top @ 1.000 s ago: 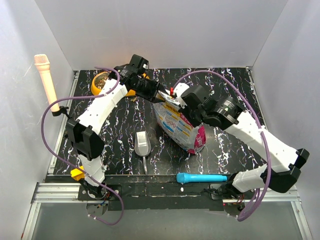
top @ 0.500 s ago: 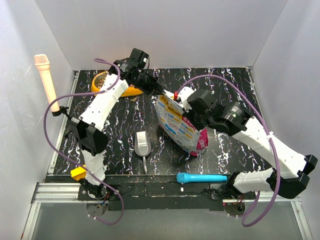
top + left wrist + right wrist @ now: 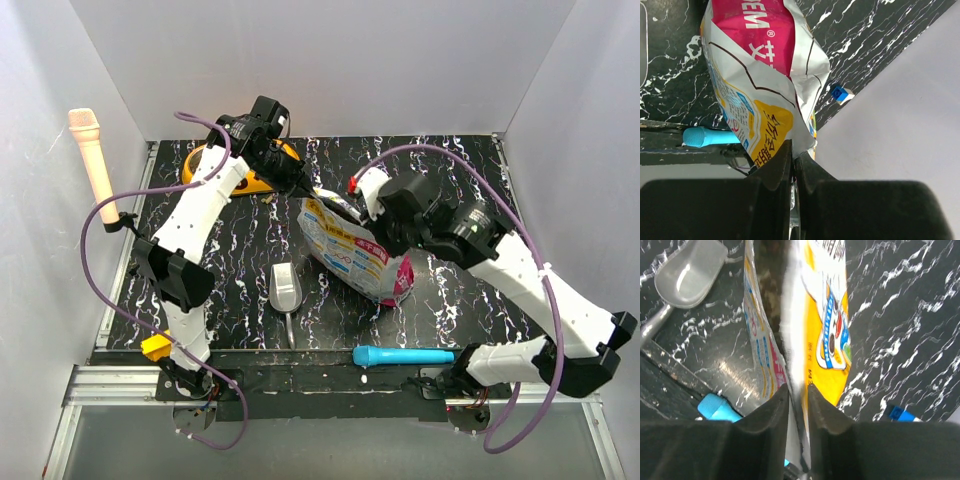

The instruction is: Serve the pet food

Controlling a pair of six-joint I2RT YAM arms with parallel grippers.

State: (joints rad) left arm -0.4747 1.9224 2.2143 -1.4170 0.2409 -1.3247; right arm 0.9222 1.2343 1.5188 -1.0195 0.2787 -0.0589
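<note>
You had a black tabletop [image 3: 470, 290] veined with white in front of you. A grey metal scoop [image 3: 284, 290] lay on it near the middle, with its cup end away from the arms and its handle toward the near edge. Just to its right, the printed pouch [image 3: 345, 250] rested on the tabletop with its magenta bottom end down. An orange double bowl [image 3: 196, 170] sat in the far left corner, and a few loose kibble pieces [image 3: 268, 198] lay beside it. A light blue cylinder [image 3: 405, 356] lay along the near edge. A small blue block [image 3: 839, 93] sat at the tabletop's edge by the wall.
</note>
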